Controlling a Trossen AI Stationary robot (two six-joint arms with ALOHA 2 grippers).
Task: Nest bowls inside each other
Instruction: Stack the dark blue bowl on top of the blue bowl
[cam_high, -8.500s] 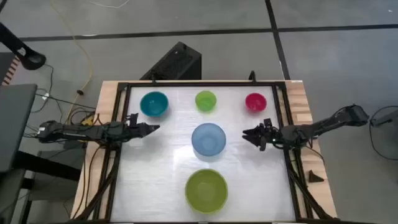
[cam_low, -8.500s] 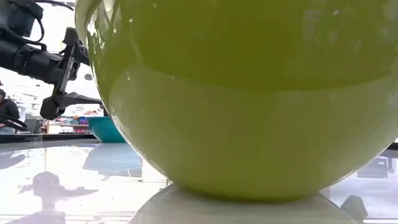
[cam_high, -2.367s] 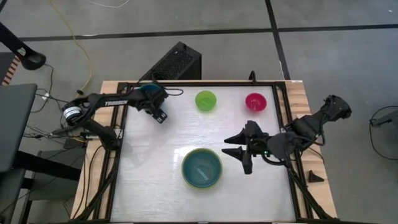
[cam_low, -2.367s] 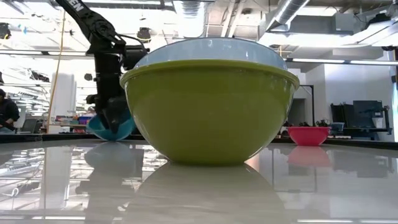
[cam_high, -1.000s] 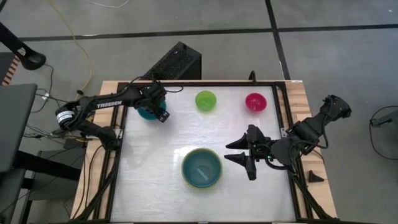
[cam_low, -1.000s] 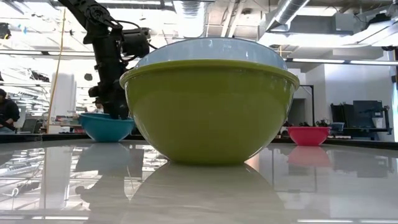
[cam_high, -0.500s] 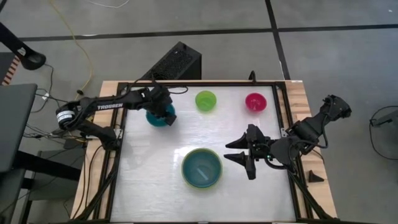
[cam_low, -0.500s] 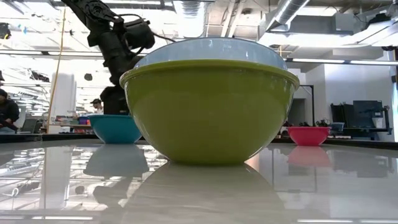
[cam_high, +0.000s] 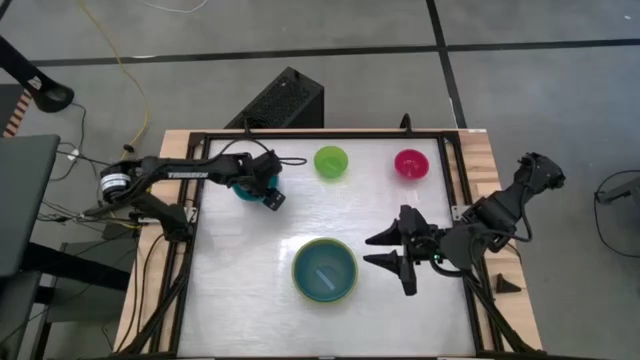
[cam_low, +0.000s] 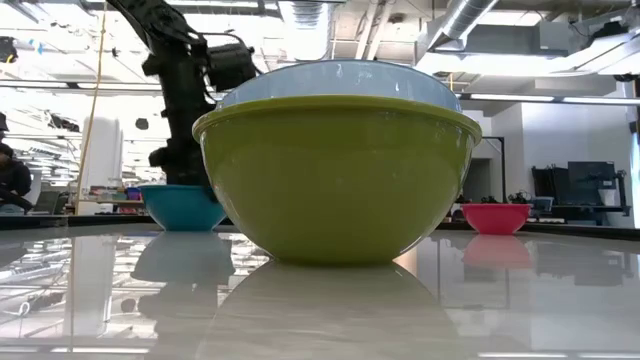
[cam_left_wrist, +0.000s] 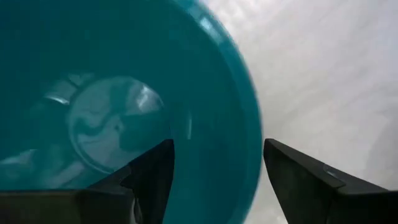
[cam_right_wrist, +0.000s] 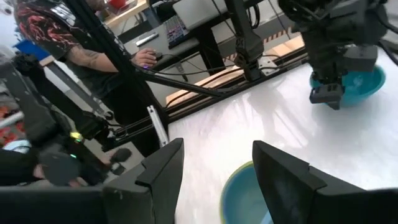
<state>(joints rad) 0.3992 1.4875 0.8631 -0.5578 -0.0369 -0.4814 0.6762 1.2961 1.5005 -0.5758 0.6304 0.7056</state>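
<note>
The teal bowl stands upright on its base at the far left of the table, also seen in the low view. My left gripper points steeply down over its right rim, open. One finger is inside the bowl and the other outside, with the rim between them. The light blue bowl sits inside the olive-green bowl at the near middle. The lime-green bowl and the magenta-red bowl stand along the far edge. My right gripper hangs open above the table, right of the nested pair.
A person works at a desk beyond the table's left side. A black box lies on the floor past the far edge. Black frame rails run along the table's sides. Bare tabletop lies between the far bowls and the nested pair.
My left gripper has gone a little toward the table's right and far edges and sunk slightly. The teal bowl has slid a short way toward the table's near edge and stays upright on its base.
</note>
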